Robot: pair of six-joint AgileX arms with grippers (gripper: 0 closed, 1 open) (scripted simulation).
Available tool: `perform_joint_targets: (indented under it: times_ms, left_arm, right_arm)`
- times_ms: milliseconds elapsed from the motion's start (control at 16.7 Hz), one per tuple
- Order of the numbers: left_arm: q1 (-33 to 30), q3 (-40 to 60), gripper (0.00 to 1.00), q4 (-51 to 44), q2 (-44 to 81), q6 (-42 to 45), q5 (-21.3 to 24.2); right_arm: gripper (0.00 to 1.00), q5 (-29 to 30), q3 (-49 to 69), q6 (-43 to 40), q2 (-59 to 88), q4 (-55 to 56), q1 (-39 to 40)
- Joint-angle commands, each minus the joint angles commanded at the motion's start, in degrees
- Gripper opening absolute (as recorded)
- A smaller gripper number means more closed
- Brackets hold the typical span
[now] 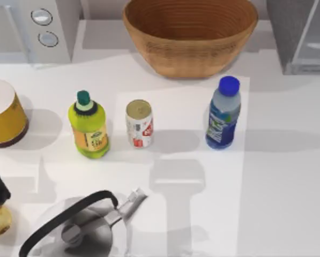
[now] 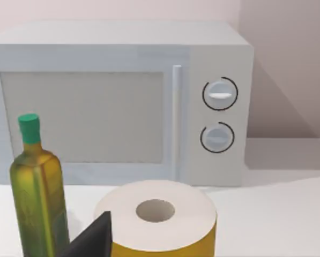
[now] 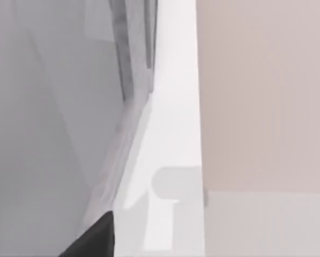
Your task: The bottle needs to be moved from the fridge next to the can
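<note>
Your left gripper (image 2: 94, 240) sits just in front of the yellow roll (image 2: 155, 220), with the olive oil bottle (image 2: 37, 184) close at its side and the microwave (image 2: 122, 101) beyond. Your right gripper (image 3: 94, 241) is close against a grey panel (image 3: 42, 134). You cannot tell either grip's state. The bottle (image 1: 223, 113) stands upright on the table (image 1: 288, 187), out of the fridge (image 1: 302, 32), well apart from the can (image 1: 139, 123).
</note>
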Motion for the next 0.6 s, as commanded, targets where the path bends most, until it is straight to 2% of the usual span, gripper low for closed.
perform_joint_targets:
  times_ms: [240, 600]
  left_arm:
    - [0.0, 0.0, 1.0, 0.0, 0.0, 0.0, 0.0]
    - [0.0, 0.0, 1.0, 0.0, 0.0, 0.0, 0.0]
  right_arm:
    - [1.0, 7.59, -3.09, 6.63, -1.04, 2.95, 7.67]
    - [1.0, 26.1, -10.82, 22.49, -5.97, 11.86, 33.05]
